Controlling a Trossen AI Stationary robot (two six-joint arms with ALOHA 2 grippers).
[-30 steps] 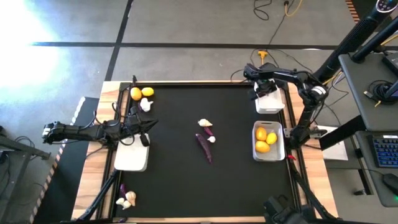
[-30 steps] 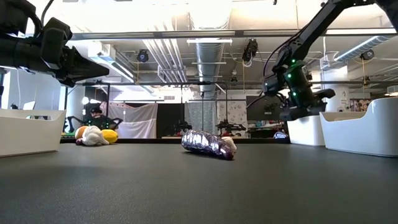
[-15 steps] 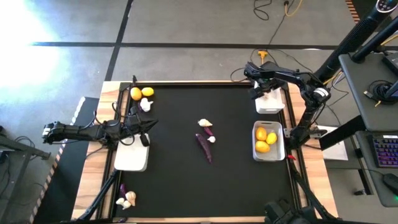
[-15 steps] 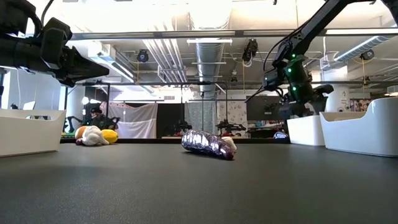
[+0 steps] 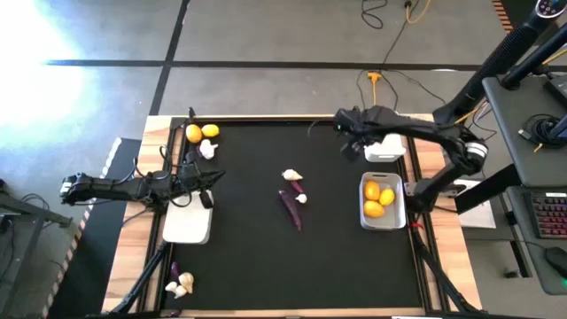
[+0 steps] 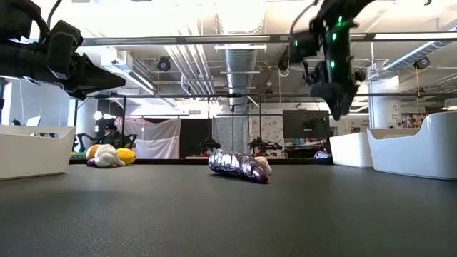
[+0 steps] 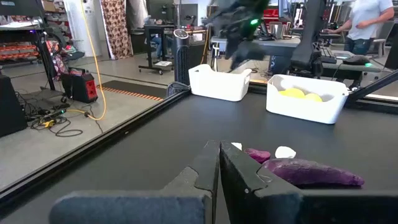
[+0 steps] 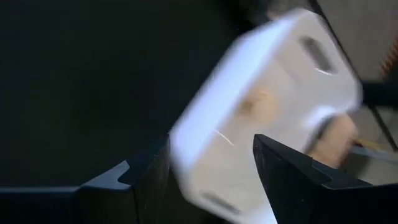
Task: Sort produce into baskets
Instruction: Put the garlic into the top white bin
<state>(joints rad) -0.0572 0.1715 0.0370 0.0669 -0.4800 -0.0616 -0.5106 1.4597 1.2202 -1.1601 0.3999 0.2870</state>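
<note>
My right gripper (image 5: 347,133) hung in the air at the upper right of the high view, its two fingers (image 8: 283,171) standing apart with nothing between them, just left of the far white basket (image 5: 387,146); in the right wrist view that basket (image 8: 267,118) lay past the fingertips with something small and pale inside it that I could not make out for blur. In the low view the same gripper (image 6: 335,100) showed high in the upper right, clear of the table. Just below the far basket in the high view sat the second basket (image 5: 398,215), holding three lemons (image 5: 378,198). At the middle of the black mat (image 5: 257,257) lay the long purple piece (image 5: 291,211), with a garlic bulb (image 5: 302,198) touching its upper end, a small purple piece (image 5: 298,187) just above that, and another garlic bulb (image 5: 291,175) above again. My left gripper (image 5: 215,177) waited at centre left with its fingers (image 7: 214,163) pressed together on nothing, hovering just above the third basket (image 5: 188,227). In the upper left corner two lemons (image 5: 201,132) sat with a garlic bulb (image 5: 207,149) just below them. At lower left a garlic cluster (image 5: 180,285) lay beside another small purple piece (image 5: 174,268).
</note>
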